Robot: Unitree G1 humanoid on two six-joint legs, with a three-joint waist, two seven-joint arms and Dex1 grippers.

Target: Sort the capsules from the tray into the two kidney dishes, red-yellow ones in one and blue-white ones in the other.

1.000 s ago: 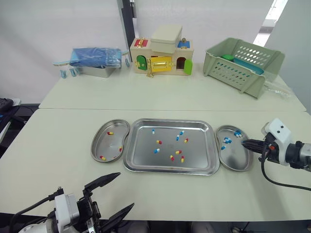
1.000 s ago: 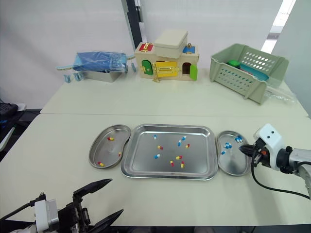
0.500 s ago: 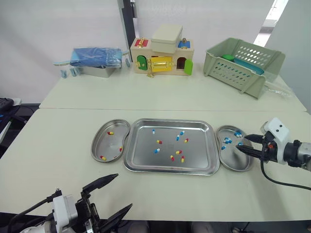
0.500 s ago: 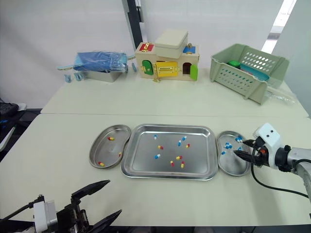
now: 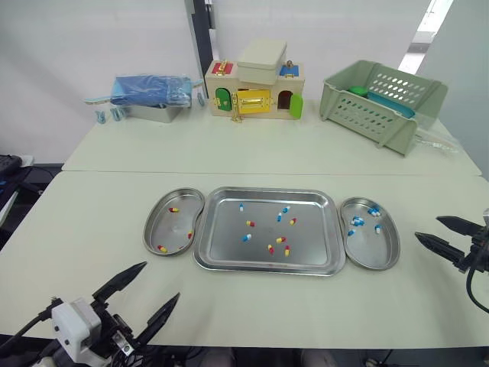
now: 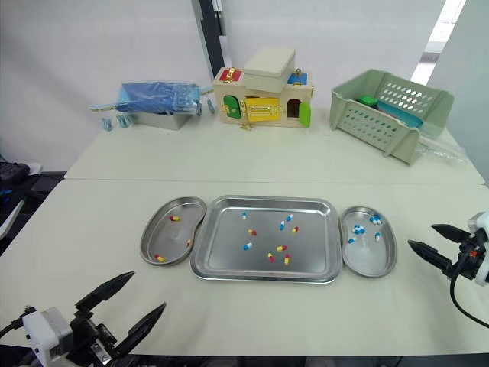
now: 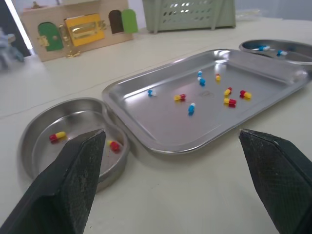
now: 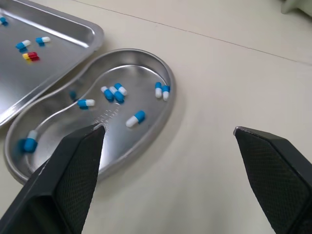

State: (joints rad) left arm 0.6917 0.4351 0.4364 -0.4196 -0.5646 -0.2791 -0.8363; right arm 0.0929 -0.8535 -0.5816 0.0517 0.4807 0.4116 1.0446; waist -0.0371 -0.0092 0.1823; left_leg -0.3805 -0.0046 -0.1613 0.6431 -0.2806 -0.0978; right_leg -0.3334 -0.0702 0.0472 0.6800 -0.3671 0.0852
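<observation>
Left gripper (image 5: 160,280) and right gripper (image 5: 427,227) are gaping wide, gripping nothing; a kidney dish (image 5: 372,262) is lying before the right fingers (image 5: 449,223).

A rectangular steel tray (image 5: 264,270) lies flat at the centre of the frame, with five red-yellow capsules (image 5: 250,224) and four blue-white capsules (image 5: 245,238) scattered in it. Just beside it, the left kidney dish (image 5: 155,228) holds three red-yellow ones and the right kidney dish (image 5: 378,256) holds several blue-white ones.

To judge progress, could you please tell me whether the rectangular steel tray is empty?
Not empty: the rectangular steel tray holds loose red-yellow capsules and blue-white capsules on its floor.
</observation>
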